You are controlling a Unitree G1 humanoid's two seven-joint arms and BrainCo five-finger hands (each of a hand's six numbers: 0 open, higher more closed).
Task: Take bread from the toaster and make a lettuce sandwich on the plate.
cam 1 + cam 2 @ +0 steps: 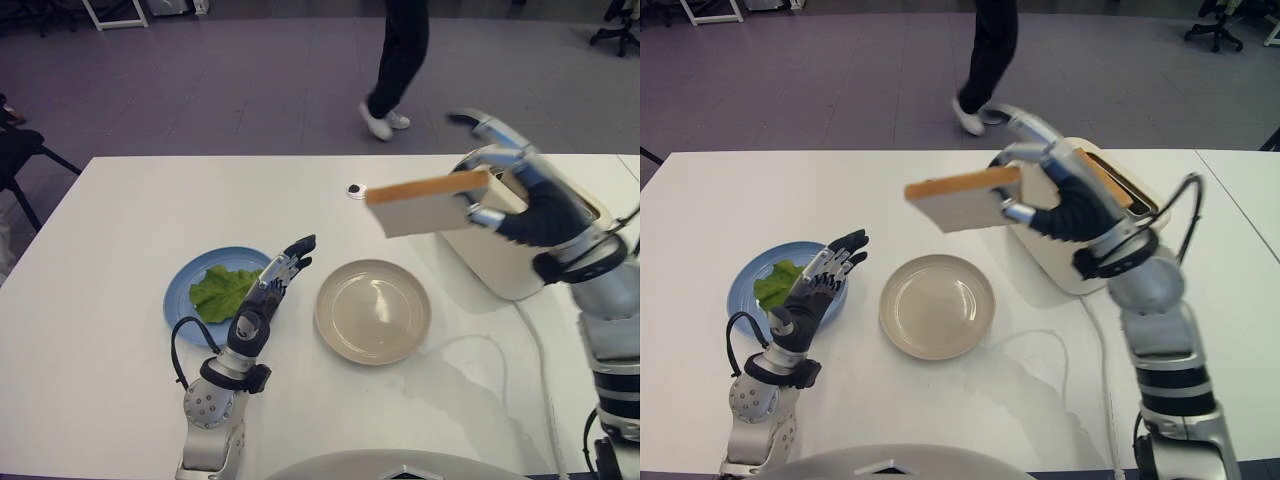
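Note:
My right hand (520, 195) is shut on a slice of bread (425, 202), holding it in the air just left of the cream toaster (500, 260), above and right of the empty beige plate (373, 311). A second slice pokes out of the toaster slot (1108, 180). A lettuce leaf (220, 291) lies on the blue plate (180, 290) to the left. My left hand (268, 295) is held open above the table between the two plates, fingers stretched out over the blue plate's right edge.
A small round dark-and-white object (355, 190) lies on the table behind the beige plate. The toaster's white cable (530, 350) runs down along the table's right side. The table's right edge lies near the toaster.

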